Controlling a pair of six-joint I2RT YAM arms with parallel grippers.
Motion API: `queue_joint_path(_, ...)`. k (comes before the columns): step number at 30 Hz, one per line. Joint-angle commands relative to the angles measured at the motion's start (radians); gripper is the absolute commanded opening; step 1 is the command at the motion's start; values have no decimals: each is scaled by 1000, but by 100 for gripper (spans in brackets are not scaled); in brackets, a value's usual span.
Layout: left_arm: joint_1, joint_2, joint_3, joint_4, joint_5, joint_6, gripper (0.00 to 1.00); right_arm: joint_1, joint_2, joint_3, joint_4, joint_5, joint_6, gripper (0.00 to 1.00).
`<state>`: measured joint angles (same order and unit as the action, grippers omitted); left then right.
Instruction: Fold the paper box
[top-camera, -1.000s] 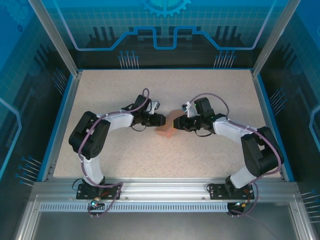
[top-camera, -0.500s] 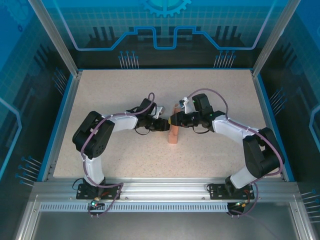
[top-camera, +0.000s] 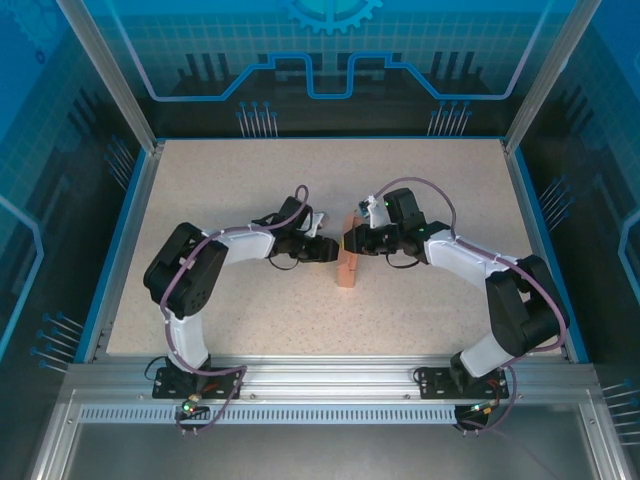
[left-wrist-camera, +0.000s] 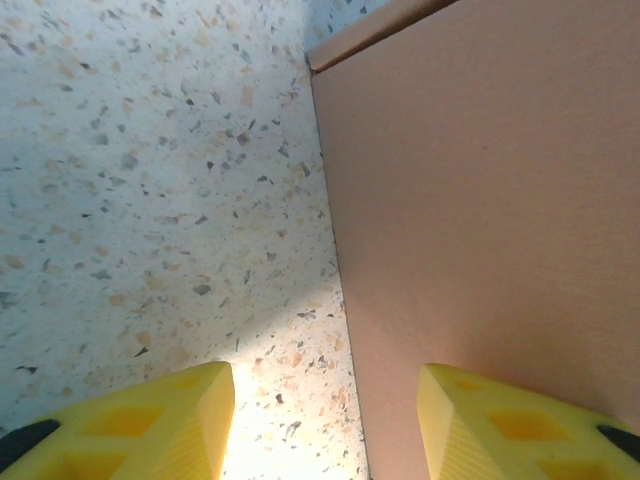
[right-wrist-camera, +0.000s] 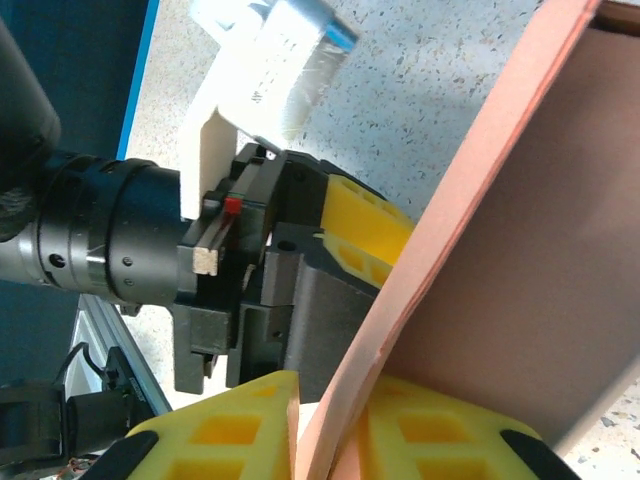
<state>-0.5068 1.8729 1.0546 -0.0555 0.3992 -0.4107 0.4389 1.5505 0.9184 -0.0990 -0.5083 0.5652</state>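
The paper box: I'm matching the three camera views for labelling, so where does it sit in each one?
Top external: the paper box stands at the centre of the picture.
Left wrist: it takes up the right half, as a plain wall.
Right wrist: a slanted panel on the right, with its lower edge in the right gripper.
Shared landmark: the speckled table top, which lies under the box in all three views.

The paper box (top-camera: 346, 272) stands centrally on the surface (top-camera: 250, 180). The left end effector (top-camera: 329, 250) is just left of it, the right end effector (top-camera: 349, 240) at its far-right edge.
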Motion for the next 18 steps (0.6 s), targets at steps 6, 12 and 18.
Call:
queue_joint_path(6,-4,-202,-138,110,-86,10,57,14,23,-30,-78,89,-15,17)
queue_joint_path(12,-77,-366,-283,266,-161,45,63,17,34,-33,-64,93,-6,14)
queue_joint_path(18,-222,-432,-354,328,-312,112,67,17,35,-31,-62,101,-1,11)
